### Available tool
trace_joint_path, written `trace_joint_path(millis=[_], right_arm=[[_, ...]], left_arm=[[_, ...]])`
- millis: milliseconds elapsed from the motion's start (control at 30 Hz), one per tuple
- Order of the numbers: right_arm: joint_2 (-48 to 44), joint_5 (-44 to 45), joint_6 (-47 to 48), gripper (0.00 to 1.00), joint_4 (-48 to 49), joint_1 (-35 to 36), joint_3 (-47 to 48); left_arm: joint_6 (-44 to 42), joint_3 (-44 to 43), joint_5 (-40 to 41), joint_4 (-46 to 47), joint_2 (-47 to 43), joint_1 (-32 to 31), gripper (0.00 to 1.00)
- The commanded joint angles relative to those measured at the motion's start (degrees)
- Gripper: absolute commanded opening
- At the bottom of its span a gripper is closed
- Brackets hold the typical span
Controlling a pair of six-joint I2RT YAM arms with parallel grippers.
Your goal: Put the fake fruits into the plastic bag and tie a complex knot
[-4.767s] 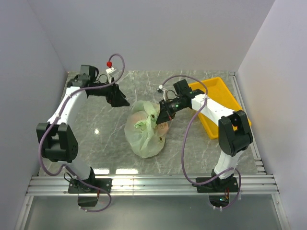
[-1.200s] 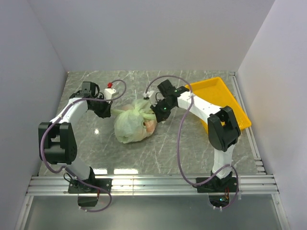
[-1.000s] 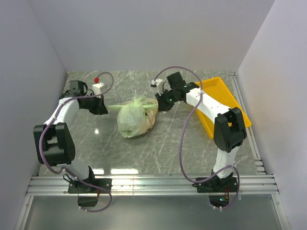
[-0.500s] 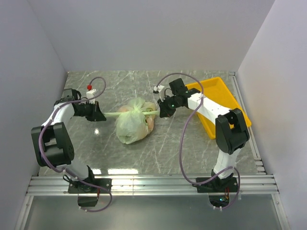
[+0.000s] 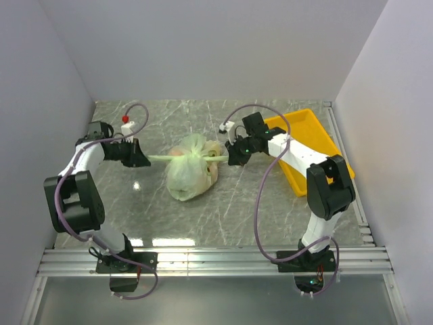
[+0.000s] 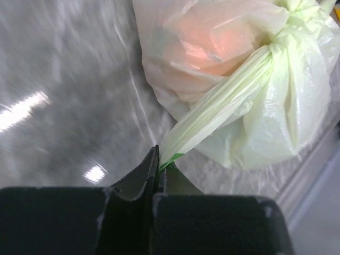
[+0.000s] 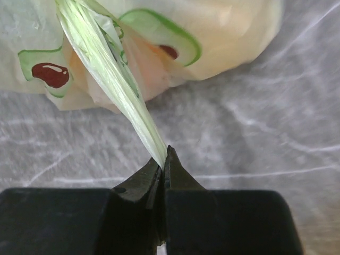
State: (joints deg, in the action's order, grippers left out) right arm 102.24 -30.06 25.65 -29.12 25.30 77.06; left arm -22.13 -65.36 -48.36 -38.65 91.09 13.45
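One pale-green plastic bag [image 5: 191, 177] lies on the desk [image 5: 230, 210] between the two end effectors. The left end effector [image 5: 143, 160] is clamped on one handle tail [image 6: 212, 114], and the right end effector [image 5: 231, 160] on the second tail [image 7: 114, 85]. Both tails stretch taut from a single knot [image 5: 193, 156]. The fake fruits [image 6: 210, 40] inside are an uncountable orange blur.

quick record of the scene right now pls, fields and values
plastic bag: on table, tied at top
knot: at bag top, between the grippers
fake fruits: inside bag, orange shows through
left gripper: jaws shut on left tail
right gripper: jaws shut on right tail
yellow tray: right of bag, apart
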Motion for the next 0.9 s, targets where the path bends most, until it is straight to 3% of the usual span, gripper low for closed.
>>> trace_joint_path(millis=[0, 200, 300, 600, 867], right_arm=[[-0.73, 20.66, 3.88, 0.00, -12.00, -10.53, -3.24], [0.15, 19.16, 2.91, 0.00, -18.07, -11.06, 12.03], [1.91, 19.69, 3.88, 0.00, -18.51, -13.52, 15.05], [1.39, 21.80, 5.82, 0.00, -13.42, -15.72, -2.77], [7.36, 21.01, 5.46, 0.00, -17.37, -15.81, 7.74]], left_arm=[[-5.12, 0.85, 18.56, 6.40, 0.58, 8.61, 0.00], [-2.22, -11.00, 15.49, 4.11, 2.16, 8.69, 0.00], [-1.78, -14.70, 15.23, 4.02, 3.92, 9.66, 0.01], [-7.31, 1.02, 19.87, 6.05, 2.25, 10.28, 0.00], [-3.36, -5.03, 18.74, 5.43, 7.43, 9.22, 0.00]])
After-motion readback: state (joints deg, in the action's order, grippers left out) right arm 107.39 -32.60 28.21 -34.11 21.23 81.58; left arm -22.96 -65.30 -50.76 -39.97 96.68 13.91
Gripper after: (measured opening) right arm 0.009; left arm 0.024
